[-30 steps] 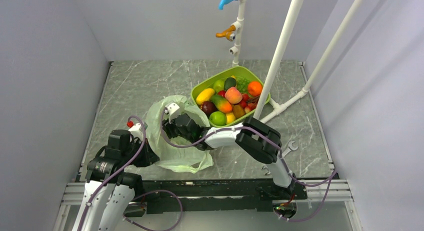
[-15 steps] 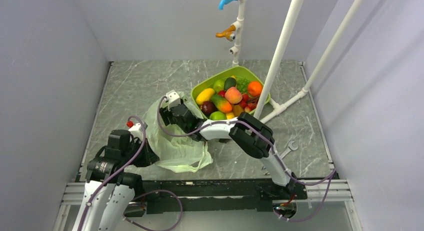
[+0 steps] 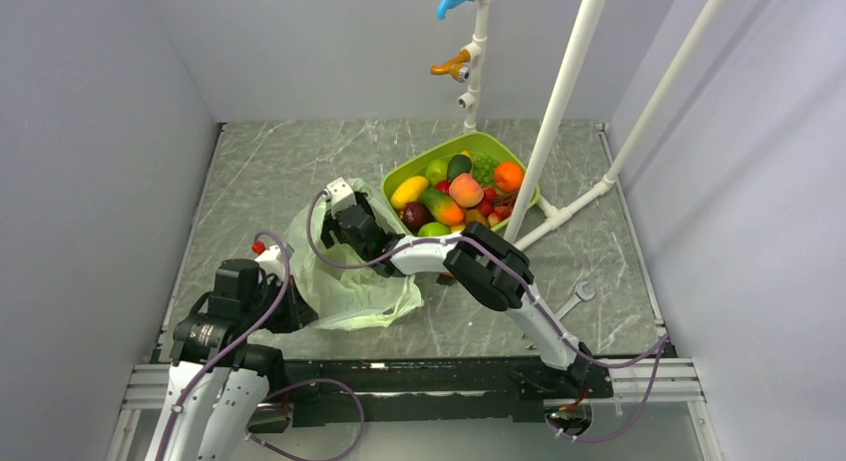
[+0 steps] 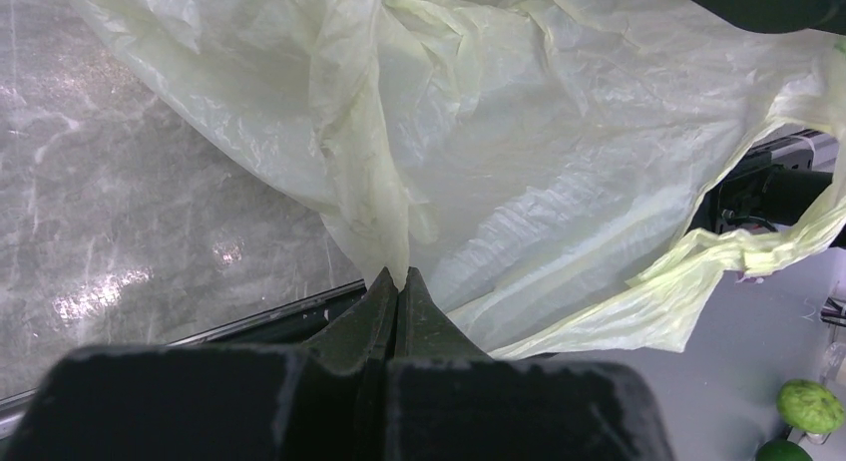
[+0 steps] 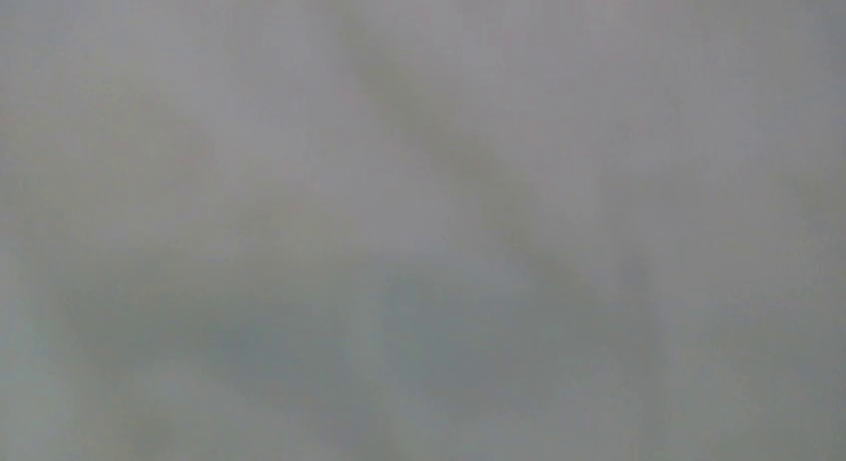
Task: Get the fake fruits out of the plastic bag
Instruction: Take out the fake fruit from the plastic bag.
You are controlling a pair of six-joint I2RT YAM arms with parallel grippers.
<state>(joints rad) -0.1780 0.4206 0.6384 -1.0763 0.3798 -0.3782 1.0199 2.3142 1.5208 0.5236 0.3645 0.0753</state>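
The pale-green plastic bag (image 3: 349, 286) lies crumpled on the marble table in front of my left arm. My left gripper (image 4: 399, 274) is shut on a gathered fold of the bag (image 4: 519, 132) at its near left side. My right arm reaches across, and its wrist (image 3: 347, 225) sits at the bag's far opening. Its fingers are hidden there, and the right wrist view is a plain grey blur. Fake fruits fill the green tray (image 3: 399, 175), among them a peach (image 3: 465, 190), an avocado (image 3: 458, 165) and grapes (image 3: 484, 168). No fruit shows through the bag.
White pipes (image 3: 561, 97) slant up beside the tray, with blue and orange taps (image 3: 454, 67) on the back wall. A wrench (image 3: 571, 301) lies at the right of the table. Two green fruits (image 4: 810, 405) show beyond the table edge in the left wrist view.
My right arm has moved farther back, bringing its wrist up to the bag's far edge. The bag's top has shifted with it. The left arm has held still.
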